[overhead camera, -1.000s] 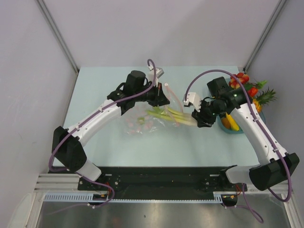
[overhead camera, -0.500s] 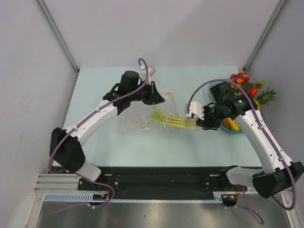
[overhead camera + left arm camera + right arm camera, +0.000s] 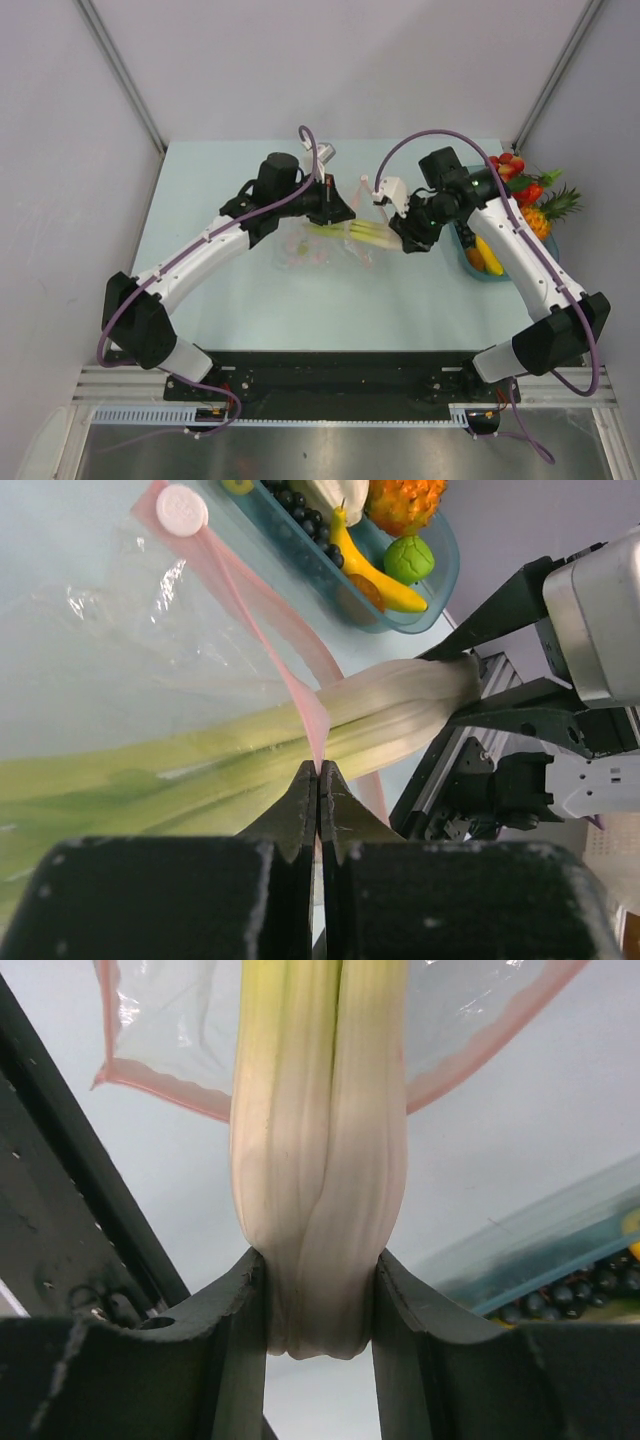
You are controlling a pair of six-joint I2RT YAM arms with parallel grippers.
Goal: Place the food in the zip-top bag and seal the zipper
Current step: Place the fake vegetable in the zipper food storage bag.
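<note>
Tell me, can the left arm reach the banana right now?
Probably not: the left gripper is shut on the zipper, and the right gripper holding the green stalks sits between it and the banana.

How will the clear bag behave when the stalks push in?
Probably floppy: the zip-top bag is thin, crinkled film. Its mouth likely collapses unless held; the left gripper pinches the zipper. Light, so the green stalks may shove it along.

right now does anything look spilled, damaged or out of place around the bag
Nothing stands out. The green stalks run partway into the zip-top bag through its mouth, white ends clamped in the right gripper; the left gripper pinches the zipper. Other food sits in the teal bowl.
</note>
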